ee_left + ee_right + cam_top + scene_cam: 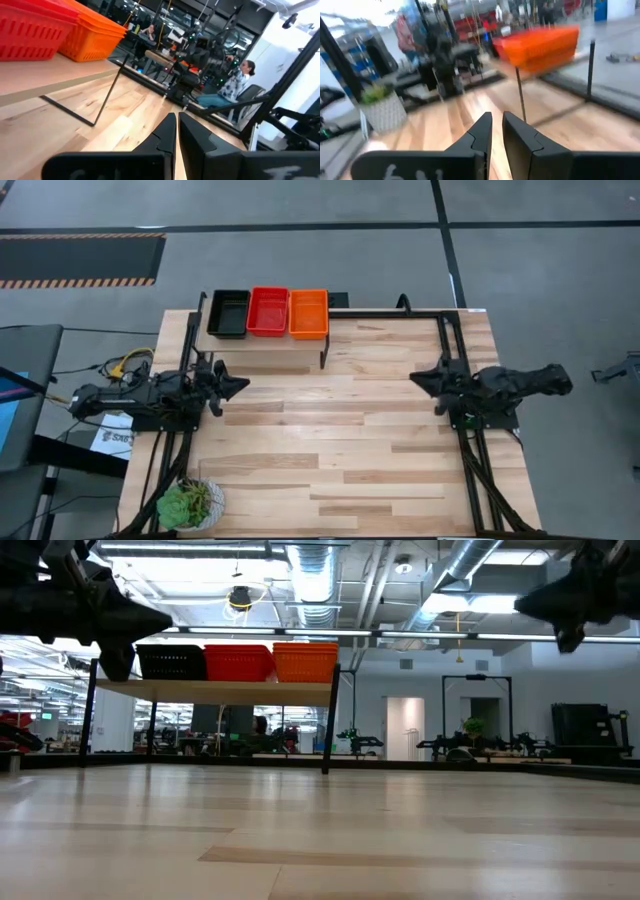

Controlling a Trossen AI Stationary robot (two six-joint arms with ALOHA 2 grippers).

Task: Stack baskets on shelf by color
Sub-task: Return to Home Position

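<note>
Both arms folded back, held level. The left gripper (238, 385) points inward, fingers closed. Facing it, well apart, the right gripper (418, 378), fingers closed.

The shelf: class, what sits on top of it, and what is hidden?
On the shelf stand a black basket, a red basket and an orange basket, side by side in a row. From above only each top basket shows; whatever is nested beneath it is covered.
</note>
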